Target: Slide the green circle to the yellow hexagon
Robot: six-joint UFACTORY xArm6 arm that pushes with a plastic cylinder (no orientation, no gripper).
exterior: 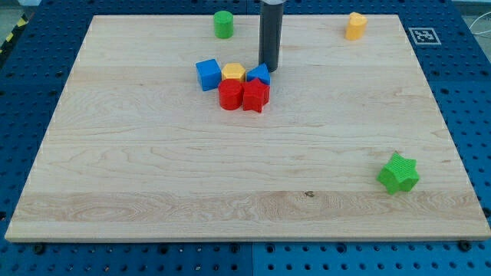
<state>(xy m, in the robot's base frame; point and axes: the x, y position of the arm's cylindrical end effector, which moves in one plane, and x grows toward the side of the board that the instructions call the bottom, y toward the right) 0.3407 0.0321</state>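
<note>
Though the counter (153, 192) is broad, little is done yet: the green circle (223, 24) stands by its top edge, well apart from the yellow hexagon (233, 73) in the central cluster. The tool is a bare rod holding nothing; my tip (269, 70) rests beside the blue block (260, 75), just right of the hexagon. The whole push remains.

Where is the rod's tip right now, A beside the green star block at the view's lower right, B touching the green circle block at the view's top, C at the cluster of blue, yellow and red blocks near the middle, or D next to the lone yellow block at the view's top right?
C: my tip sits at the cluster's upper right, beside the small blue block and the yellow hexagon, away from the green circle.
</note>
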